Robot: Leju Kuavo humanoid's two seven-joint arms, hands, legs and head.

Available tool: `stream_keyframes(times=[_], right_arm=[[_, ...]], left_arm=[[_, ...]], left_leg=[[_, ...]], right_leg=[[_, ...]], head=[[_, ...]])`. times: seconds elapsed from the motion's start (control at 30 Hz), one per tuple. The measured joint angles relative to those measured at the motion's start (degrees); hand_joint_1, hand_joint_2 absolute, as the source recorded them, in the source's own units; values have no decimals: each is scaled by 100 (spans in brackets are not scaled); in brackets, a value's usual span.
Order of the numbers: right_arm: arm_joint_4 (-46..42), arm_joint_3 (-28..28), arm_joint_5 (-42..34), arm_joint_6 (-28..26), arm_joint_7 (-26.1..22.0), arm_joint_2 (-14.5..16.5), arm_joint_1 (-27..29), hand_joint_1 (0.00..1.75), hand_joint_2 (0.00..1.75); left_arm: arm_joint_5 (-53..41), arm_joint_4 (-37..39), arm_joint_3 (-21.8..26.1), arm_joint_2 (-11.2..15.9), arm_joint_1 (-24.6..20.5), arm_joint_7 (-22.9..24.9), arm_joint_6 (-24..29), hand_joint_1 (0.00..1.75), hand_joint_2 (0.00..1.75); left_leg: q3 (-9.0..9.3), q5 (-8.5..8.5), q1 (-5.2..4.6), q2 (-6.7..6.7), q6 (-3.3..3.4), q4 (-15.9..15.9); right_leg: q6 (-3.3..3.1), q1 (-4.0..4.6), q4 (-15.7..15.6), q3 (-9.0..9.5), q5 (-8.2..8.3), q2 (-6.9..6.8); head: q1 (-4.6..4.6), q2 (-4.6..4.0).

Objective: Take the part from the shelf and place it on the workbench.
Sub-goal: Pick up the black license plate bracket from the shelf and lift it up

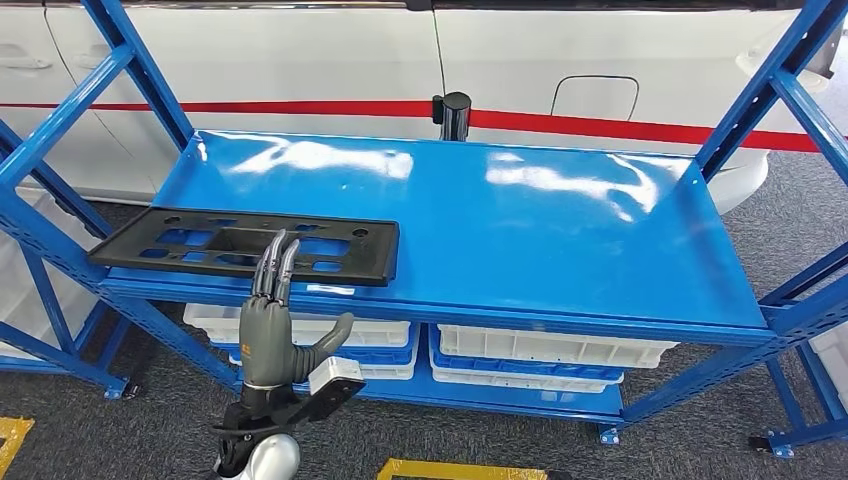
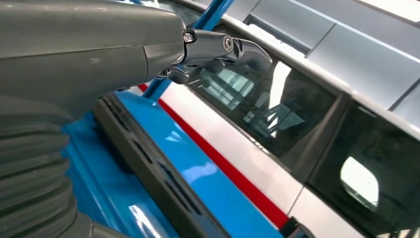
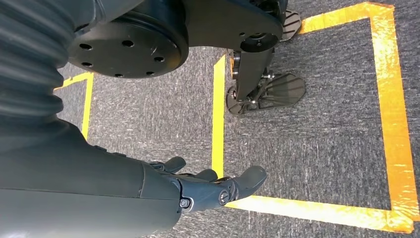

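Head view: task barely begun, by the look of it. Black part (image 1: 245, 245) flat on the blue shelf (image 1: 520, 230) at left of frame, not yet lifted; workbench placement all ahead. Left hand (image 1: 270, 320) at lower left, fingers extended up over the part's near edge, thumb out to the side, nothing grasped. Left wrist view: part (image 2: 148, 158) running diagonally across lower centre, under the fingers (image 2: 223, 47) at top, contact impossible to tell. Right wrist view: right hand (image 3: 213, 186) at lower centre, loosely spread, empty, above grey floor (image 3: 322, 148) with yellow tape (image 3: 396, 124).
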Motion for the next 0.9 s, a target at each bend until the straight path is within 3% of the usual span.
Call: stream_keyframes(times=[0.43,0.9], right_arm=[[0,-1,31,25,0,-1,-1,0,175],[0,-1,166,84,0,-2,-7,0,175]], left_arm=[[75,448,264,84,-111,150,-131,0,175],[-966,1132,738,239,-630,642,19,0,175]], left_leg=[[-1,0,0,1,0,0],[0,2,0,0,-1,0]], right_leg=[[0,0,0,-1,0,0],[0,1,1,-1,0,0]], head=[[0,0],[1,0]])
